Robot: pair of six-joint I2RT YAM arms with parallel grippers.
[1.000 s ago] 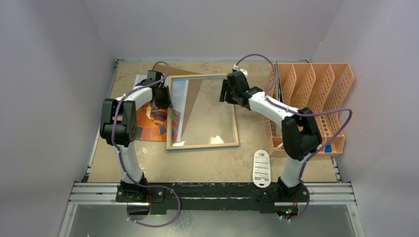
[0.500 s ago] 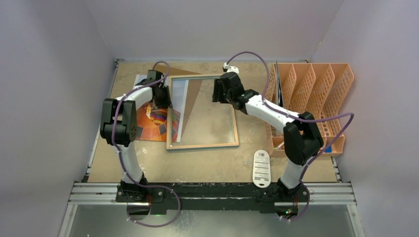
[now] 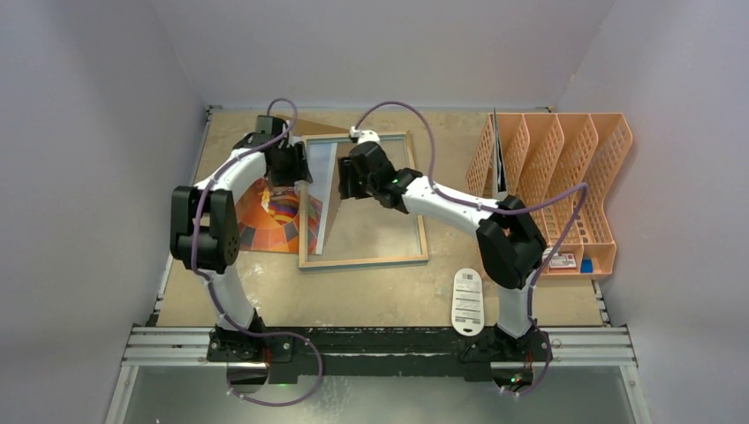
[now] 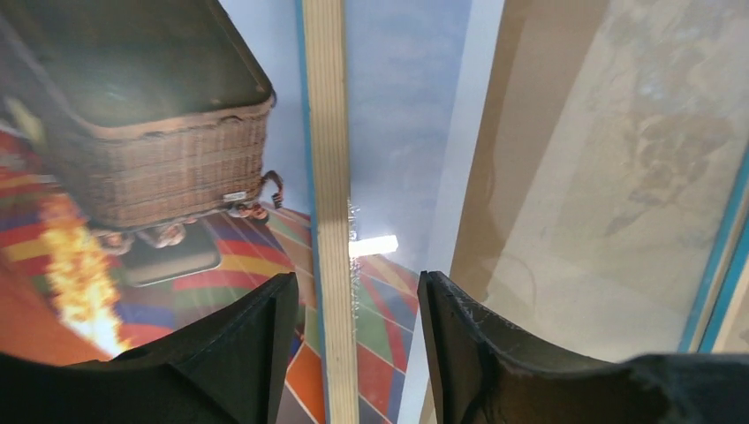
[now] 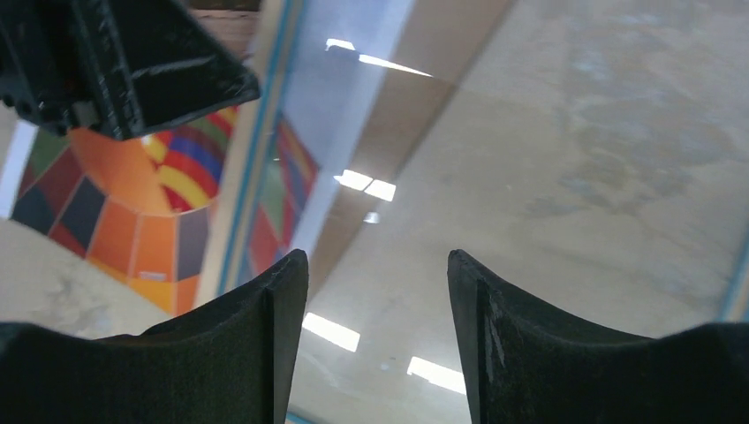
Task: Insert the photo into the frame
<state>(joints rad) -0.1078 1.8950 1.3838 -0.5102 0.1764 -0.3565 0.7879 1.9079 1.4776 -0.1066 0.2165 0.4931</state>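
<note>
The sandy-brown wooden table (image 3: pixel 265 291) carries everything. In its middle lies the large rectangular picture frame (image 3: pixel 364 261), with the light wood back upward, a thin blue edge just visible, and the clear glass pane in it. The large paper photo of an orange-red hot-air balloon (image 3: pixel 265 225) lies face up to the left. Its right part goes under the left rail of the frame and shows through the glass, so it is not yet inside the frame. A plain brown board (image 3: pixel 320 129) also lies slanted below the glass, with a corner sticking out at the far side. The left gripper (image 4: pixel 358 283) hangs over the left rail with its fingers apart, one on each side of the wood, and holds nothing. The right gripper (image 5: pixel 375 261) is over the glass, just beside the left one, also spread wide and empty. I judge that the step is to free the photo from under the frame. To do it well, one gripper should raise the left rail only a little while the other draws the print sideways by its free edge, slowly, because thin paper creases easily. The grippers are close together, so they should not move toward each other. The photo will probably need turning picture-down onto the glass.
</note>
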